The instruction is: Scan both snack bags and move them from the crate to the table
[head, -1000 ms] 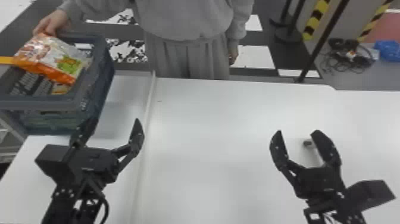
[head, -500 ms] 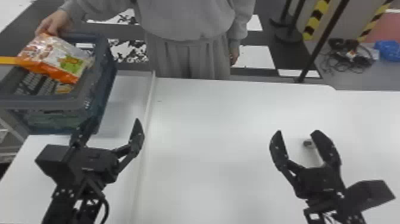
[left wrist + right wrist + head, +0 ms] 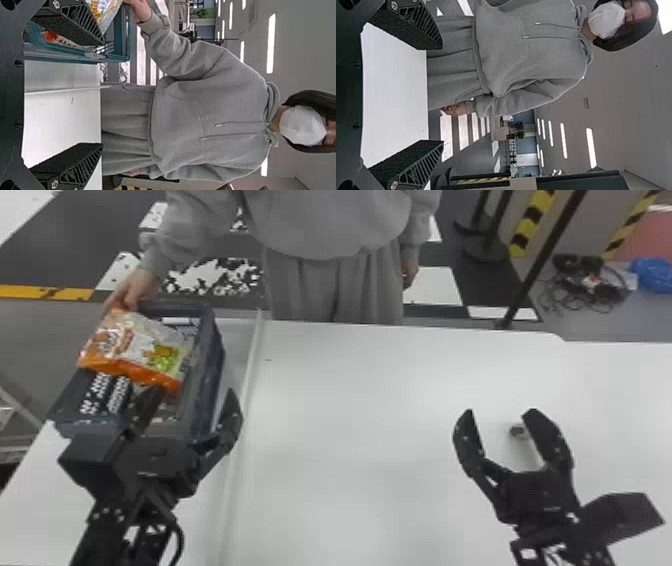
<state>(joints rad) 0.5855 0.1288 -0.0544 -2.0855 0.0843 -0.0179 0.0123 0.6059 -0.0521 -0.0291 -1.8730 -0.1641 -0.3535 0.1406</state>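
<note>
In the head view, an orange-and-white snack bag (image 3: 137, 347) lies tilted at the top of the dark crate (image 3: 216, 357), with a person's hand at its far corner. My left gripper (image 3: 191, 392) is open at the crate's near end, one finger overlapping the crate in view. Over the table's right half, my right gripper (image 3: 501, 412) stands open and empty. In the left wrist view, part of another bag (image 3: 50, 35) is visible inside the crate beside the open left gripper (image 3: 103, 94). The right wrist view has the right gripper (image 3: 442, 94) with fingers apart.
A raised strip (image 3: 247, 385) runs along the white table (image 3: 370, 430), just right of the crate. One small grey object (image 3: 518, 431) is by the right gripper. The person stands at the table's far edge; a dark post (image 3: 545, 260) rises beyond it.
The crate and the bag on top have shifted right and nearer to my left gripper, the person's hand moving along with them. Both arms have stayed still.
</note>
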